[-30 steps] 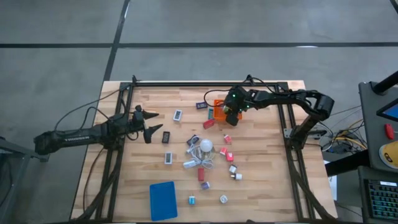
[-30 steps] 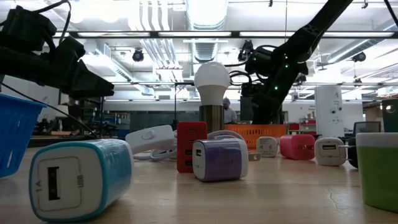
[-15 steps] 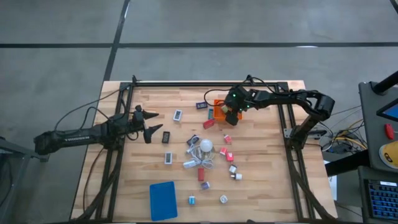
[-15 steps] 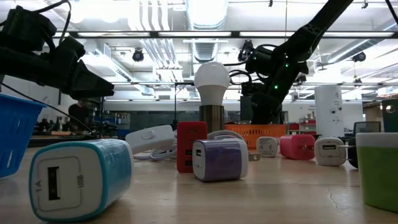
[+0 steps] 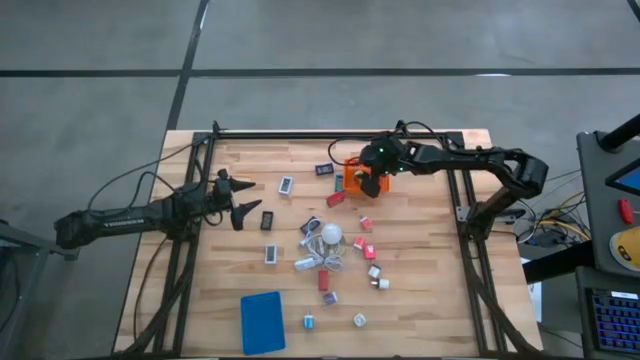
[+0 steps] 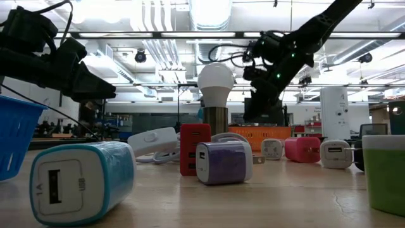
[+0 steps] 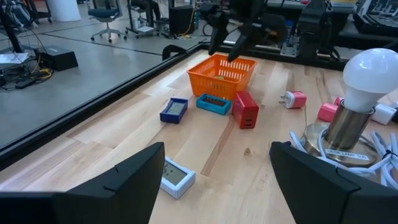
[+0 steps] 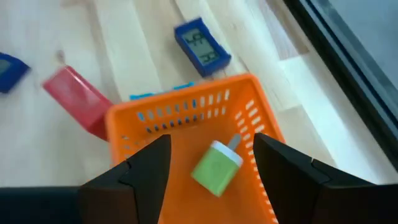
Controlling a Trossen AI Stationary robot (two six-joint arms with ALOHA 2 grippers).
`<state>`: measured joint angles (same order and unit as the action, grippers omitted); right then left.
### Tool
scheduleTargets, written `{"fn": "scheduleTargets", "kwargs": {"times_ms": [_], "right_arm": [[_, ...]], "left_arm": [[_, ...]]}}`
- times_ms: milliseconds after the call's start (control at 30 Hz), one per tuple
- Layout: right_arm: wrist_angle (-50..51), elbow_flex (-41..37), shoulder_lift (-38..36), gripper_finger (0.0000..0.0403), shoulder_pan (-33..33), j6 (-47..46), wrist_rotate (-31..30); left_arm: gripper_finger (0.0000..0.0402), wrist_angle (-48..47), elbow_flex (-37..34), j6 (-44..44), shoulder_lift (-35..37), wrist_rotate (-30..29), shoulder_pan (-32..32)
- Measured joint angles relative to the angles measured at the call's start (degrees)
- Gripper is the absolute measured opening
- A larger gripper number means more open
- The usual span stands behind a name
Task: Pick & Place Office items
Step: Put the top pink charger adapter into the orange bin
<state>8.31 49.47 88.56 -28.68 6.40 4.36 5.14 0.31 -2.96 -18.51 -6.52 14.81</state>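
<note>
My right gripper (image 8: 211, 140) hangs open above the orange mesh basket (image 8: 186, 102), which stands at the table's far middle (image 5: 351, 176). In the basket lies a green block with a grey plug (image 8: 214, 169), below the fingers and apart from them. The other office items are strewn over the table: a red block (image 5: 335, 199) and a blue flat piece (image 5: 324, 169) lie beside the basket, and dark rectangles with pale labels (image 5: 267, 220) lie farther left. My left gripper (image 5: 243, 198) waits open at the table's left, touching nothing.
A white bulb on a metal base with a white cord (image 5: 330, 235) stands mid-table among small red, white and bluish pieces. A blue mesh basket (image 5: 262, 322) sits near the front edge. Black frame rails run along the left, right and far sides.
My right gripper has risen from just over the orange basket and shifted slightly toward the table's far edge, tipping less steeply downward. The basket and the other pieces have stayed where they were.
</note>
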Motion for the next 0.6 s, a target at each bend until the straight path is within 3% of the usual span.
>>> {"fn": "scheduleTargets", "kwargs": {"times_ms": [600], "right_arm": [[14.48, -0.04, -6.76, 0.0226, 17.58, -17.42, -1.52]], "left_arm": [[0.0300, -0.04, -0.01, -0.02, -0.21, 0.00, 0.00]]}}
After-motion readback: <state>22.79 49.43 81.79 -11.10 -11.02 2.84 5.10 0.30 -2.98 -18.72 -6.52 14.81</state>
